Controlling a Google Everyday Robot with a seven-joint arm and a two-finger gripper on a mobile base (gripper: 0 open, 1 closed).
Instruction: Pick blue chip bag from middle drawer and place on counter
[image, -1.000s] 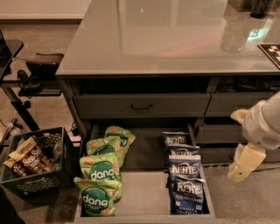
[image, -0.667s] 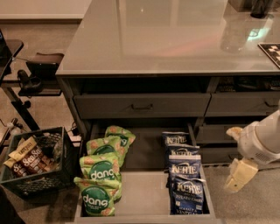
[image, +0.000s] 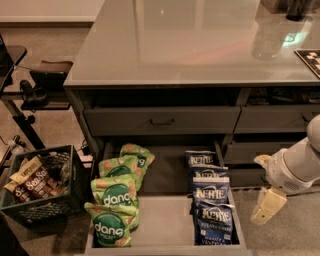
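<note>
The middle drawer (image: 165, 222) is pulled open below the counter (image: 190, 45). Several blue chip bags lie in a row along its right side; the front one (image: 215, 226) is nearest the drawer's front edge, and another (image: 211, 192) overlaps it from behind. Green "dang" bags (image: 116, 192) lie along the left side. My gripper (image: 265, 182) hangs on the white arm just right of the drawer, beside the blue bags and outside the drawer wall. Its cream fingers (image: 268, 205) are spread and hold nothing.
A black crate (image: 45, 205) with snack packs stands on the floor to the left of the drawer. A dark stand (image: 30, 95) is at far left. The top drawer (image: 162, 120) has a small bar handle. Dark objects and a checkered mat (image: 310, 57) sit on the counter's far right.
My gripper has moved down and a little left, closer to the right side of the open drawer. The bags have not moved.
</note>
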